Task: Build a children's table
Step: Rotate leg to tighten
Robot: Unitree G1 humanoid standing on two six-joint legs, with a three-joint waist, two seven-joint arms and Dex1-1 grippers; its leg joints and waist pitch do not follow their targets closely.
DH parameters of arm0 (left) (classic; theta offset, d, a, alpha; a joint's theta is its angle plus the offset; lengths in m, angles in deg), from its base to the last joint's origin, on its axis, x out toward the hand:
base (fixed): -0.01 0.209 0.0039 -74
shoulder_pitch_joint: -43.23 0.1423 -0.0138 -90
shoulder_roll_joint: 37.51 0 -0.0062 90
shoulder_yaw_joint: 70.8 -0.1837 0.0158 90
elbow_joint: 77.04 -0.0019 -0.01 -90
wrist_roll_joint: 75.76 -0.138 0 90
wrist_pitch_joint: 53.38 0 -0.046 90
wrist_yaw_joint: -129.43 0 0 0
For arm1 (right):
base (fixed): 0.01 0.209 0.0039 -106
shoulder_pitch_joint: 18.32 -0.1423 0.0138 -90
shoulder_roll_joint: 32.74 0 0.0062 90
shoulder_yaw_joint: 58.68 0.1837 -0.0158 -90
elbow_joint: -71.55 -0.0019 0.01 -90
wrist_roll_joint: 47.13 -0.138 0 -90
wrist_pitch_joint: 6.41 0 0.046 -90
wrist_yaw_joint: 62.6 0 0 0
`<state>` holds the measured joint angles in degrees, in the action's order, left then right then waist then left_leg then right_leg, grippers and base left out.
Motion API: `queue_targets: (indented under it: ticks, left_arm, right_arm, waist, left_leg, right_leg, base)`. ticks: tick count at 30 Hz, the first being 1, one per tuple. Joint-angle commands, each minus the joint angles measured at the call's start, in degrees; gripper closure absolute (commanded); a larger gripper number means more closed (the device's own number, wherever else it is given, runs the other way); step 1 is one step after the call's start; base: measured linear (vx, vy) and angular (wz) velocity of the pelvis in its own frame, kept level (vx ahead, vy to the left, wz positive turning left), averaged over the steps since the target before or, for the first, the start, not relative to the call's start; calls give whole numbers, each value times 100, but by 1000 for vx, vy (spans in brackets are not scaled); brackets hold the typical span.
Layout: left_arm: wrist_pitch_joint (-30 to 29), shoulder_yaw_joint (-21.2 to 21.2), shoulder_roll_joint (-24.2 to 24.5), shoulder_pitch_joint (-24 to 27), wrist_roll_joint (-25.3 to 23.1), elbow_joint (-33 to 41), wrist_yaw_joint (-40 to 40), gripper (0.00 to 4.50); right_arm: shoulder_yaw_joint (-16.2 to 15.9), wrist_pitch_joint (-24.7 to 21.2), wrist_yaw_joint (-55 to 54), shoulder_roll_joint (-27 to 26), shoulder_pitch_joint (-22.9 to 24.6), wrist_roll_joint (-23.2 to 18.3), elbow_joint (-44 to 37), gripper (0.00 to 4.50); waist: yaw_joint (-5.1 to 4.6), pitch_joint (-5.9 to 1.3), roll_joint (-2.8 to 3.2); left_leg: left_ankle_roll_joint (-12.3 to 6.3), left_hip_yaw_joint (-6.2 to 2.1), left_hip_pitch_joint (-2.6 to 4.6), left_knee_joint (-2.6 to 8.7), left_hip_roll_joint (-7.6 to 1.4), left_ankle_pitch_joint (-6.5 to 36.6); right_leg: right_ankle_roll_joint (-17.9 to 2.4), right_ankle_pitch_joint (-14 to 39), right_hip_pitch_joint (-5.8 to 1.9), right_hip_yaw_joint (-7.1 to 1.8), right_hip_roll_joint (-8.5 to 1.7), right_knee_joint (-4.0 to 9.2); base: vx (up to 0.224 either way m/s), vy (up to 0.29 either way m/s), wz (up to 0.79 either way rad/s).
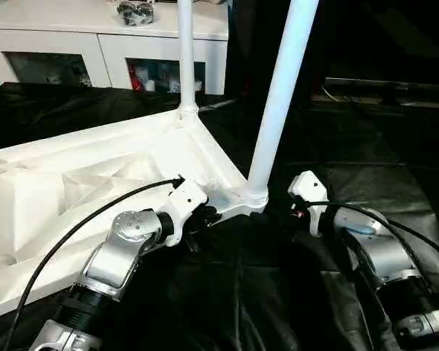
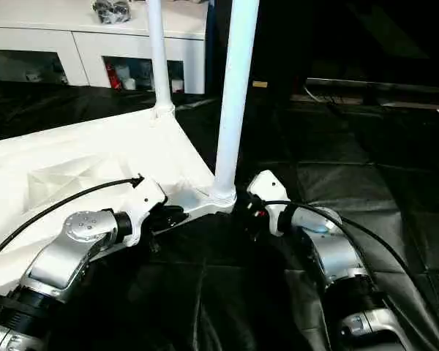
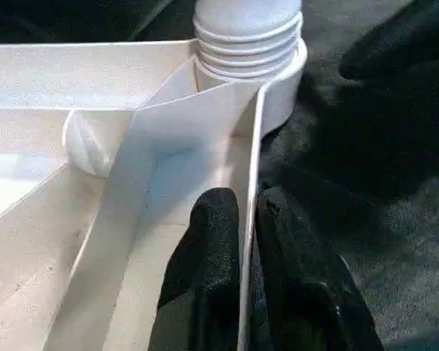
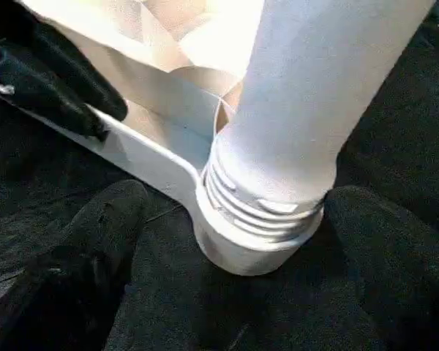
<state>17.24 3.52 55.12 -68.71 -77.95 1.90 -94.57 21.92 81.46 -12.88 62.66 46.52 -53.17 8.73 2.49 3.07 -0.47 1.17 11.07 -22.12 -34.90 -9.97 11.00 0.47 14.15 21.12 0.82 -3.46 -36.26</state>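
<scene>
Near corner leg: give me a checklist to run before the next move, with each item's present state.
1. Near corner leg standing in its socket: ok.
2. Leg fully seated: not ok, thread ridges show above the socket.
3. Left gripper pinching the tabletop rim: ok.
4. Right gripper open, fingers either side of the socket: ok.
5. Far leg upright in its corner: ok.
6. Remaining two legs fitted: cannot tell.

Black cloth (image 1: pixel 366 168) bears upturned tabletop (image 1: pixel 95 175).

both legs' (image 1: pixel 282 95) tops cut off, cabinet (image 1: pixel 102 44) contents blurred
</scene>
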Motion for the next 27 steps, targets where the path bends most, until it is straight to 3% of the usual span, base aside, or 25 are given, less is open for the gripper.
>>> queue_targets:
  ticks: [1,8,9,11,12,14,16,23,27]
  left_arm:
    - [59,-155,101,-86,-185,-291,-118,385]
    - [71,-157,46,-383,-60,-542,-271,330]
    - [94,-174,43,-455,-64,-632,-292,310]
    - [110,-225,65,-528,-74,-722,-382,300]
    - [73,-247,79,-565,-100,-764,-425,300]
    - [67,-291,98,-630,-144,-867,-495,300]
    - [44,-336,109,-700,-209,-998,-498,300]
    - [106,-239,-12,-1053,-247,-1638,-189,300]
    - [228,-100,-76,-1115,-120,-1609,-134,300]
  right_arm:
    - [95,-15,25,66,-74,-4,-47,16]
    - [110,25,65,149,-55,9,-18,16]
    - [114,15,72,162,-48,5,-32,16]
    - [116,1,81,175,-32,0,-62,16]
    - [118,-6,91,184,-27,-6,-76,16]
    - [123,-19,110,206,-6,-16,-112,16]
    - [128,-44,128,215,9,-38,-148,16]
    - [134,-59,178,253,60,-70,-200,16]
    - [136,-66,181,256,56,-77,-193,16]
  waist:
    - [38,-371,-20]
    - [77,-374,-17]
    - [89,-374,15]
    - [96,-370,-3]
    - [108,-379,55]
    - [96,-374,10]
    - [94,-368,35]
    - [83,-345,25]
    - [85,-351,31]
  left_leg:
    - [-445,-154,133,377,-336,447]
    - [-408,-143,139,373,-334,439]
    - [-389,-149,146,374,-339,464]
    - [-359,-145,155,382,-337,529]
    - [-333,-155,155,377,-340,522]
    - [-330,-150,143,384,-335,527]
    - [-301,-149,155,390,-338,609]
    - [-121,-165,152,432,-336,953]
    - [-114,-166,161,428,-342,988]
  right_leg:
    - [-1693,-664,-190,-181,-430,345]
    - [-1716,-732,-191,-184,-438,334]
    - [-1713,-709,-184,-184,-443,335]
    - [-1692,-626,-178,-184,-434,350]
    - [-1694,-635,-182,-186,-448,337]
    - [-1693,-650,-191,-182,-439,349]
    - [-1685,-531,-178,-183,-440,370]
    - [-1597,72,-169,-184,-453,431]
    - [-1585,147,-158,-191,-464,448]
  base:
    - [0,0,0]
    - [0,0,0]
    - [0,0,0]
    - [0,0,0]
    - [0,0,0]
    - [0,0,0]
    - [0,0,0]
    - [0,0,0]
    - [0,0,0]
